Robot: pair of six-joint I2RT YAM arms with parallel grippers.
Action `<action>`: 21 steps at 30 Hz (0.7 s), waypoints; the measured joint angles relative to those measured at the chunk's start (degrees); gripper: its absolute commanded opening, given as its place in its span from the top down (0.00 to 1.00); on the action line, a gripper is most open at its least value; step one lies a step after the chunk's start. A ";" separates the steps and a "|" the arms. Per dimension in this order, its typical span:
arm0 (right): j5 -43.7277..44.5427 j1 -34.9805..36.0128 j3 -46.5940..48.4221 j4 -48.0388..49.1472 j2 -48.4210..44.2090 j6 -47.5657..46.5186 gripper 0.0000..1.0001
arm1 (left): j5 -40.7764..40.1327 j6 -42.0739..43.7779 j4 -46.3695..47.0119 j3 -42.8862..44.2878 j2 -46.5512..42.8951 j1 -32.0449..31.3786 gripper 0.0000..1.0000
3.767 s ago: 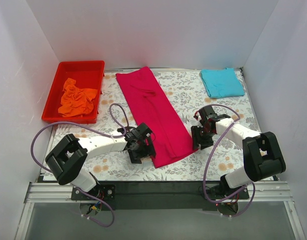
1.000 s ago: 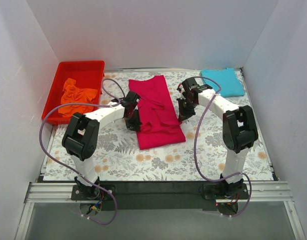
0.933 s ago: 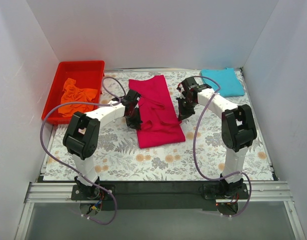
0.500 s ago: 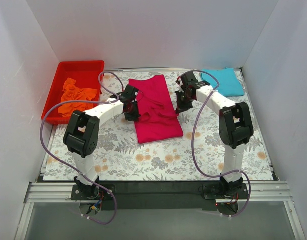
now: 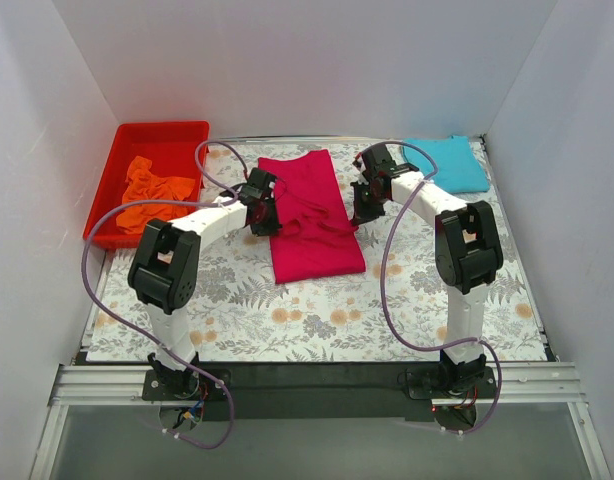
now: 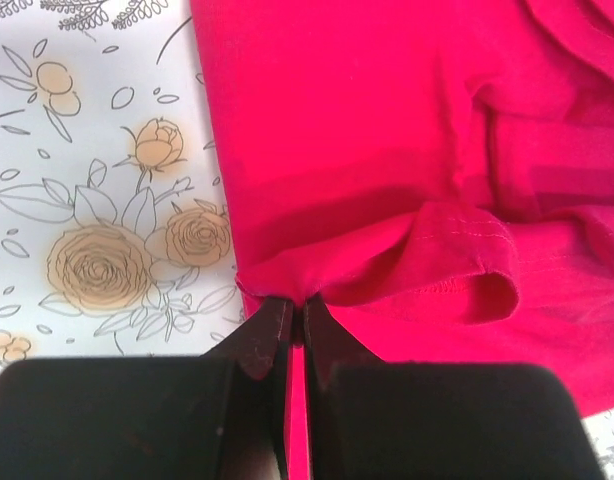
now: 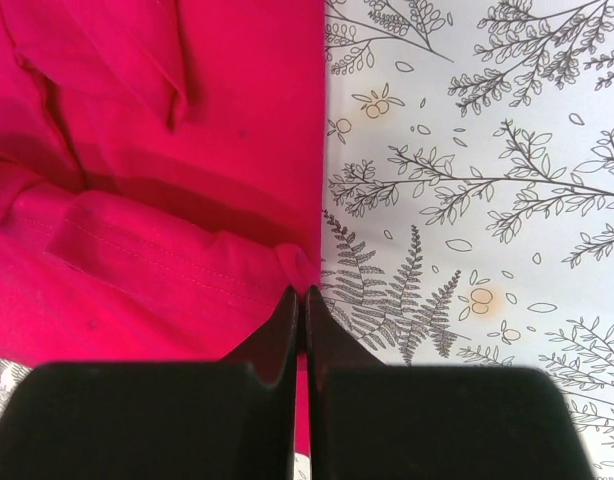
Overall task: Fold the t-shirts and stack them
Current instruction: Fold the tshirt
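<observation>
White walls [image 5: 287,70], floral-printed table cover [image 5: 317,320] under a crimson-pink t-shirt [image 5: 317,250]

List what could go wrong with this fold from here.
1. Both jaws pinch only a thin bit of the crimson t-shirt edge, one on each side. Either could slip and drop the fold crooked.
2. The lifted hem sags and curls between them, so it may land creased.
3. The right arm works close to the turquoise t-shirt. Pushing further back might nudge it.
</observation>
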 measured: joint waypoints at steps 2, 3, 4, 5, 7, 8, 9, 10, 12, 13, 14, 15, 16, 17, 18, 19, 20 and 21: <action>0.07 -0.09 0.02 0.31 0.04 0.09 0.99 | -0.26 0.17 0.68 -0.15 0.50 0.00 1.00; 0.07 -0.11 0.02 0.46 0.09 0.09 0.99 | -0.37 0.17 0.85 -0.33 0.72 0.00 1.00; 0.07 -0.11 0.00 0.70 0.22 0.11 0.99 | -0.52 0.17 0.98 -0.42 0.96 0.00 1.00; 0.04 -0.11 0.02 0.98 0.37 0.11 0.99 | -0.66 0.15 1.09 -0.44 1.20 0.00 1.00; 0.04 -0.11 0.02 1.46 0.90 0.11 0.99 | -0.96 0.11 1.31 -0.61 1.60 0.00 1.00; 0.02 -0.11 0.02 1.66 1.27 0.11 0.99 | -1.18 0.02 1.46 -0.68 1.79 0.00 1.00; 0.02 -0.11 0.00 1.84 1.66 0.11 0.99 | -1.33 -0.02 1.70 -0.79 2.03 0.00 0.99; 0.02 -0.11 0.00 2.03 2.01 0.11 0.99 | -1.46 -0.07 2.01 -0.94 2.29 0.00 0.98; 0.00 -0.11 0.00 2.49 2.73 0.13 0.99 | -1.60 -0.13 2.43 -1.25 2.78 0.00 0.96; 0.00 -0.11 0.00 2.60 2.93 0.13 0.99 | -1.62 -0.22 2.78 -1.29 3.04 0.00 0.90; -0.07 -0.11 0.00 2.64 3.02 0.15 0.98 | -1.62 -0.20 2.89 -1.29 3.04 0.02 0.87; -0.22 -0.11 0.00 2.71 3.02 0.17 0.91 | -1.70 -0.28 2.93 -1.29 3.04 0.00 0.84; -0.35 -0.11 0.00 2.86 3.02 0.37 0.87 | -1.79 -0.33 2.97 -1.29 3.04 0.00 0.75; -0.48 -0.11 0.00 2.97 3.02 0.42 0.84 | -2.01 -0.35 3.02 -1.31 3.04 0.00 0.69; -0.61 -0.11 0.00 2.99 3.02 0.37 0.77 | -2.21 -0.52 3.08 -1.31 3.02 0.02 0.64; -0.61 -0.11 0.00 2.99 3.02 0.52 0.73 | -2.38 -0.61 3.19 -1.31 2.89 0.00 0.58; -0.59 -0.13 0.00 3.06 3.02 0.61 0.70 | -2.62 -0.52 3.15 -1.33 2.71 0.00 0.45; -0.55 -0.15 0.00 3.10 2.97 0.66 0.64 | -2.95 -0.26 3.04 -1.36 2.45 0.00 0.40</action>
